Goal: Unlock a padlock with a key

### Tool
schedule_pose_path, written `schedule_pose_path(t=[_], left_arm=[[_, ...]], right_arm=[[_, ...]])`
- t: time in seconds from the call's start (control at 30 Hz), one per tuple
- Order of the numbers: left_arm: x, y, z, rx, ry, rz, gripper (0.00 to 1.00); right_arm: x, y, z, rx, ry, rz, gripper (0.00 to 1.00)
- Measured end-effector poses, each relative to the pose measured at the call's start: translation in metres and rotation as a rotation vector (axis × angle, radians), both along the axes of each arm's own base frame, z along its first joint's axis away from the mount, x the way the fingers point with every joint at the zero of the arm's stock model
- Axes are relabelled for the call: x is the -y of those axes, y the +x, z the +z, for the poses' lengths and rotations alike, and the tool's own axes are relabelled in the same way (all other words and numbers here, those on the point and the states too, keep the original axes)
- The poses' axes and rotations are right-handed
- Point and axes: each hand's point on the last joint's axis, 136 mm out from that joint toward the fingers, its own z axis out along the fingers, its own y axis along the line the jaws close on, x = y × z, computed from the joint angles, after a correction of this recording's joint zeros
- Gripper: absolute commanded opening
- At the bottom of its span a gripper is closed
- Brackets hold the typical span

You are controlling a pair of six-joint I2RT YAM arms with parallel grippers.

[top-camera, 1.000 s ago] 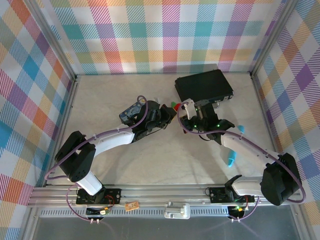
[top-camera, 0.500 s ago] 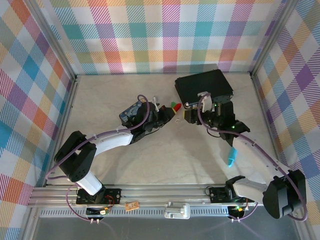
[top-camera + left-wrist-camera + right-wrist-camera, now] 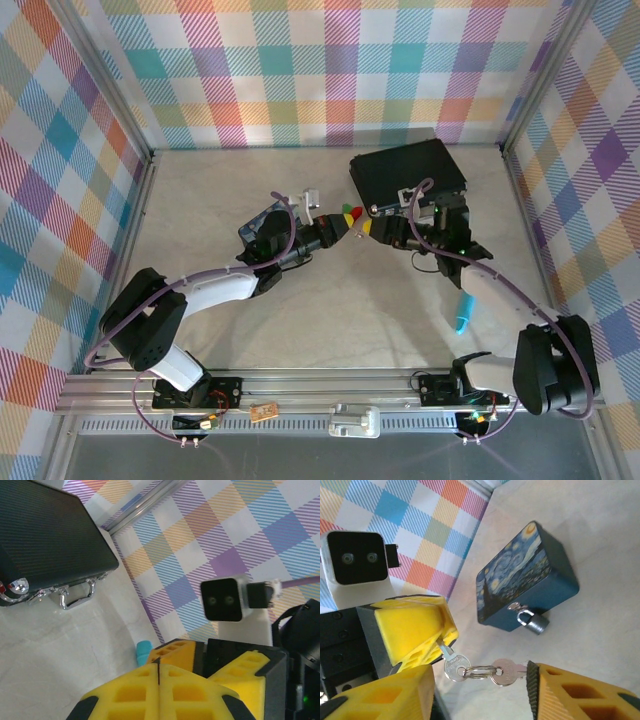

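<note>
Your left gripper point(image 3: 158, 680) is pinching the key point(image 3: 451, 664) by its blade, which leaves the ring point(image 3: 477, 671) end free, likely for a handover. Your right gripper point(image 3: 481, 676) stands spread around it. The padlock point(image 3: 534, 622) hangs closed on the tin point(image 3: 520, 575), apart from the key.

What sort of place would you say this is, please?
Probably a lab robot test cell: plaid walls enclose a table, two arms are bolted to a rail, and a padlock hangs on a tin.
</note>
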Motion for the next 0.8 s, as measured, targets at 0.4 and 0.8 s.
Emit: schedule_pose_path(t=[0.4,0.8], left_arm=[[-0.006,0.004,0.015,0.13,-0.012,0.04,0.0],[-0.005,0.012,0.011,0.162,-0.037,0.073,0.0]], right_arm=[[-0.002,-0.006,-0.018,-0.405,0.235,-0.103,0.48],[-0.019,-0.006,0.01,-0.493,0.415,-0.094,0.45]])
